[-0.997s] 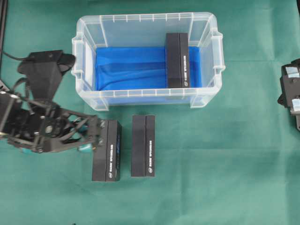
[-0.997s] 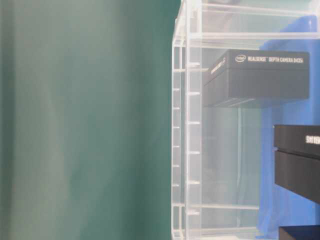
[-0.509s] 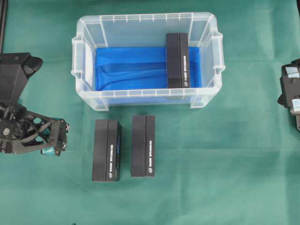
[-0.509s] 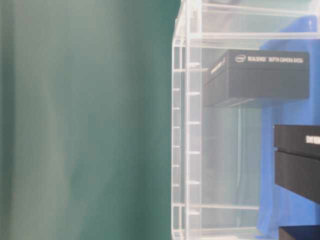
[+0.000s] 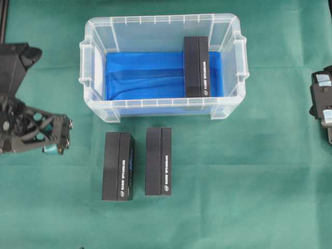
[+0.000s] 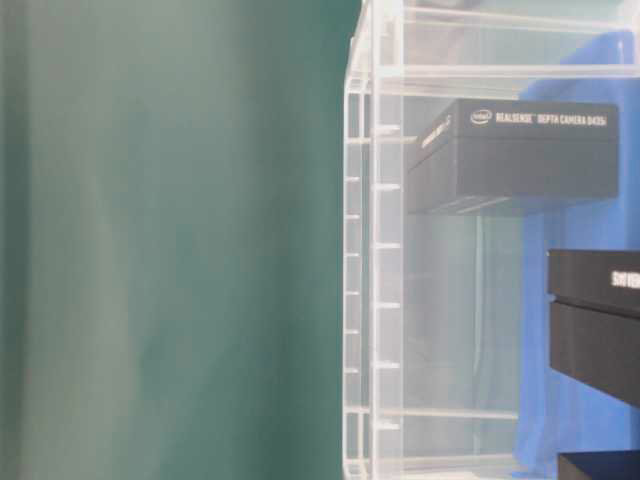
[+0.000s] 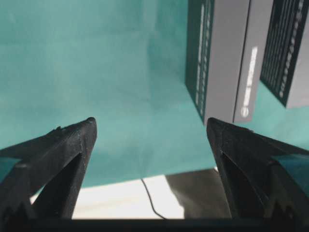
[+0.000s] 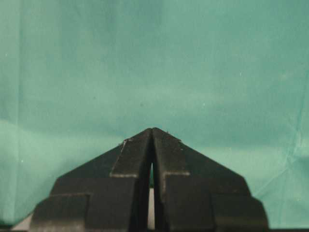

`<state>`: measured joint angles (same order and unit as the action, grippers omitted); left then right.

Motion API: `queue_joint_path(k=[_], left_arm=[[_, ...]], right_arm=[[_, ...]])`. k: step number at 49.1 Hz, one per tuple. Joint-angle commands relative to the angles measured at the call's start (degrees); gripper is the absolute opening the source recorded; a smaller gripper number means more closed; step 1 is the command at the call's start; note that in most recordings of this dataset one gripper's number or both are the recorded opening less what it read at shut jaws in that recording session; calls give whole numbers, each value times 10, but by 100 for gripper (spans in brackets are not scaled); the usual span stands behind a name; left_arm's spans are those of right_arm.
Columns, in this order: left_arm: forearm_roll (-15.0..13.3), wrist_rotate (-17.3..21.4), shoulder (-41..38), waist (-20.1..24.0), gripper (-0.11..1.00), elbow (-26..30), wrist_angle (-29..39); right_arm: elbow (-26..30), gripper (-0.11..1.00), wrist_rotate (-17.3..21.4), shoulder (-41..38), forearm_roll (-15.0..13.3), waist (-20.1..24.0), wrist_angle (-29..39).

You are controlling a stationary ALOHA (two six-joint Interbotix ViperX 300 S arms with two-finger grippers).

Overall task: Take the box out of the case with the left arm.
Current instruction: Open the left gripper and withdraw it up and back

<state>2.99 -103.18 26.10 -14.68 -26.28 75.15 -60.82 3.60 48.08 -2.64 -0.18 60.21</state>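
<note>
Green cloth covers the table, where the left gripper (image 5: pixel 56 140) hangs empty, fingers (image 7: pixel 58 150) spread wide. One box (image 5: pixel 196 66) stands in the case (image 5: pixel 162 106), well apart from them. Right gripper (image 8: pixel 152 131) seems pinched closed.

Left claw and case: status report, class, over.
Left claw open, empty. Right claw shut. One box in case. Nothing blocking.

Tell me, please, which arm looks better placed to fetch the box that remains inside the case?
Probably the right. The left gripper is open and empty beside the case, while the right gripper is shut at the far right edge. The box does lie toward the case's right end, though.
</note>
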Motion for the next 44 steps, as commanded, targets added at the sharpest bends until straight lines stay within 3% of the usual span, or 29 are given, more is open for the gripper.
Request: queue_joint_path(k=[1, 12, 28, 39, 44], left_arm=[[3, 24, 16, 32, 94, 1, 2], [2, 77, 35, 127, 94, -4, 43], [-2, 191, 54, 250, 94, -2, 84], [-2, 252, 54, 304, 94, 0, 85], [-3, 258, 52, 308, 94, 2, 85]], right_arm=[[16, -1, 2, -2, 1, -1, 10], [17, -1, 3, -2, 1, -1, 16], [16, -1, 3, -2, 1, -1, 14], [17, -1, 3, -2, 1, -1, 14], [17, -1, 3, -1, 1, -1, 13]])
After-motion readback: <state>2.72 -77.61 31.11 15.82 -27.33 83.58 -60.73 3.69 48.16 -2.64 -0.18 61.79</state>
